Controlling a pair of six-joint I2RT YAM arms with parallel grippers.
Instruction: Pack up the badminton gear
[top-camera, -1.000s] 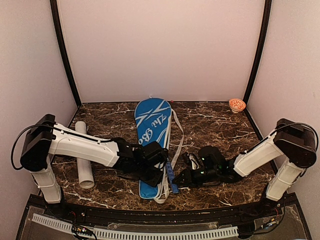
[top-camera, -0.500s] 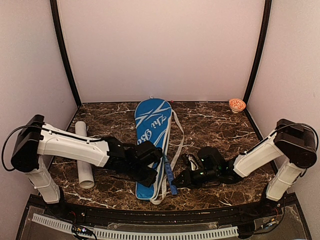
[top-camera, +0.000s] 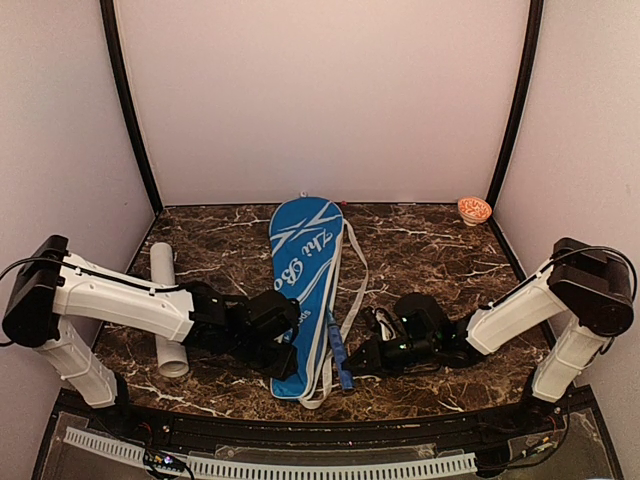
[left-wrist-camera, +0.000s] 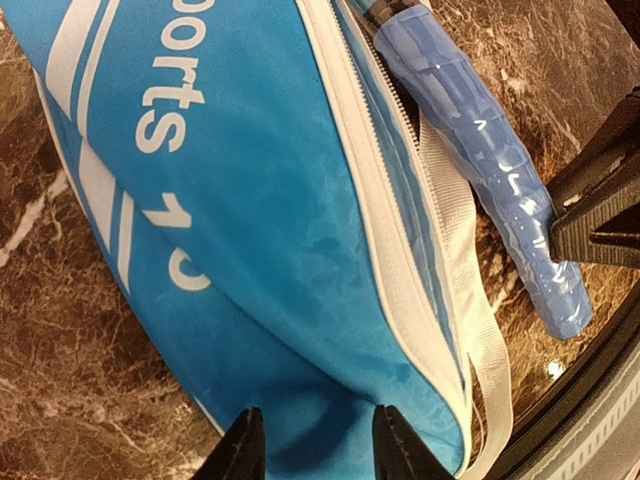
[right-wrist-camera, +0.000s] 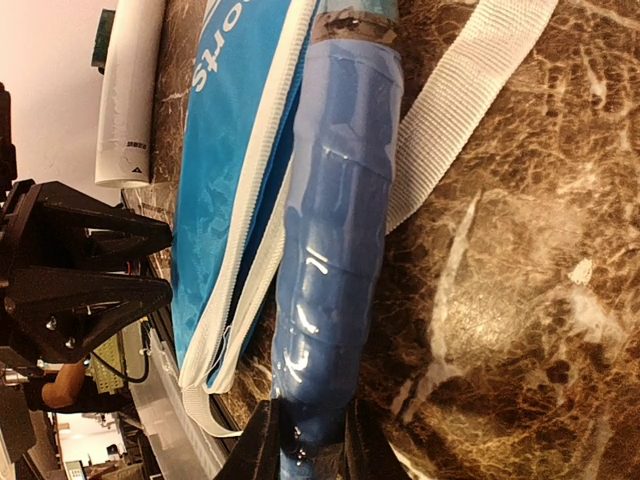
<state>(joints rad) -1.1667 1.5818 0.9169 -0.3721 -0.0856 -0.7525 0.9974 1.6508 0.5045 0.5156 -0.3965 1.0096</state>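
Observation:
The blue racket cover (top-camera: 305, 280) with white lettering lies lengthwise at mid-table, its white strap (top-camera: 352, 280) trailing on the right. A blue racket handle (top-camera: 339, 356) sticks out of its near end. My right gripper (top-camera: 358, 360) is shut on the handle's butt end, seen in the right wrist view (right-wrist-camera: 308, 445) on the handle (right-wrist-camera: 335, 250). My left gripper (top-camera: 282, 352) is open, its tips (left-wrist-camera: 315, 445) over the cover's near end (left-wrist-camera: 250, 220). The long white tube (top-camera: 167, 310) lies at the left. No shuttlecocks show; the racket heads are hidden.
A small orange-patterned bowl (top-camera: 474, 210) sits at the far right corner. The table's black front rail (top-camera: 320, 425) runs just on the near side of both grippers. Walls close in the back and both sides. The right gripper's fingers (left-wrist-camera: 600, 200) show beside the handle in the left wrist view.
My left arm has drawn back to the left, and the cover's near end has shifted slightly left with it. The right arm has stayed put on the handle.

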